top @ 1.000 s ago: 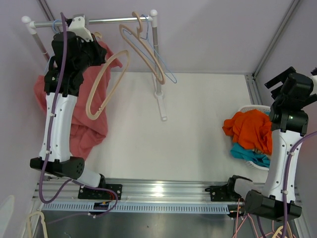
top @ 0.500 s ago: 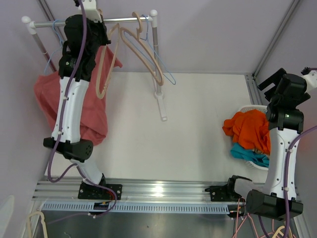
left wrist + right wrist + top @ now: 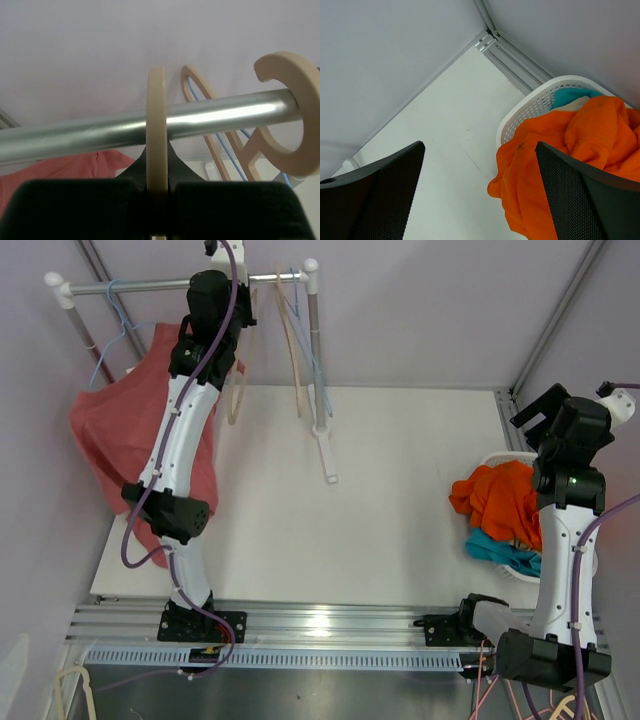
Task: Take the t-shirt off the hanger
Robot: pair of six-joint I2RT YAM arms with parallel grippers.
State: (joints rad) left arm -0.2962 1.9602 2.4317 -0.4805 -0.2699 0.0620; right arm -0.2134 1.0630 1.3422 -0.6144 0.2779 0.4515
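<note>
My left gripper (image 3: 216, 254) is up at the metal rail (image 3: 150, 285) and shut on the hook of a bare beige hanger (image 3: 238, 380). In the left wrist view the hook (image 3: 155, 125) runs over the rail (image 3: 75, 137) between my fingers. The red t-shirt (image 3: 115, 415) hangs at the rack's left end beside a thin blue hanger (image 3: 108, 345). What it hangs from is hidden. A corner of it shows in the left wrist view (image 3: 60, 167). My right gripper (image 3: 537, 408) is open and empty, above the table beside the basket (image 3: 479, 150).
Another beige hanger (image 3: 290, 350) and a blue one (image 3: 312, 360) hang at the rail's right end by the white post (image 3: 316, 350). The rack's foot (image 3: 327, 455) lies on the table. A white basket (image 3: 500, 458) holds orange (image 3: 505, 502) and teal clothes (image 3: 500, 550).
My left arm swung right to the rail, and the beige hanger went from tilted out to hanging edge-on from the rail. The right wrist shifted slightly left.
</note>
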